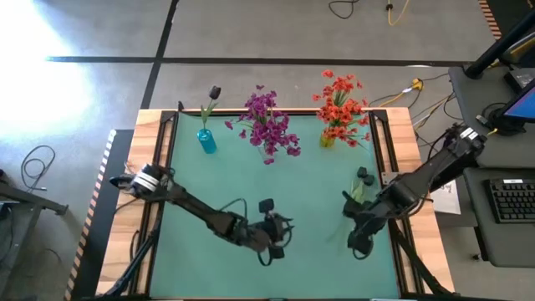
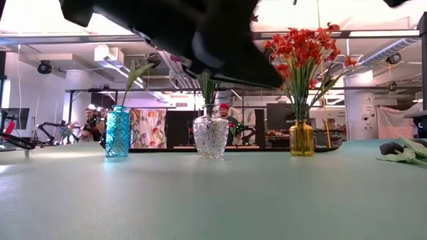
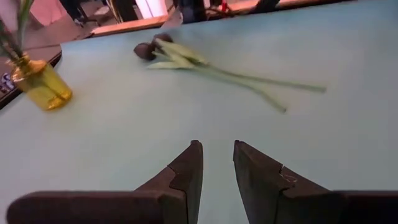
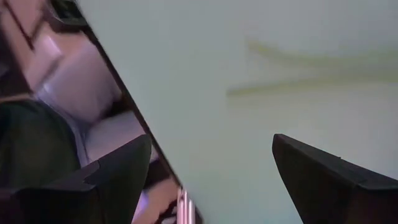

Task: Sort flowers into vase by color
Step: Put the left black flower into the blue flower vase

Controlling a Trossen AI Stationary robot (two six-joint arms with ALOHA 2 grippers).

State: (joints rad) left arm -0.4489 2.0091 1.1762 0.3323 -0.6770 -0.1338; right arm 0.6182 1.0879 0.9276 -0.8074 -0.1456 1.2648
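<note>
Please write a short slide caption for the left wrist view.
Left claw, empty, faces two dark tulips lying on the green table.

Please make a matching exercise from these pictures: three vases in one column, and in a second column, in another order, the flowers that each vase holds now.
Vases:
1. blue vase
2. clear vase
3. yellow vase

Flowers:
A. orange-red flowers
B. one dark bud
C. purple flowers

Right pairs: 1-B, 2-C, 3-A.
</note>
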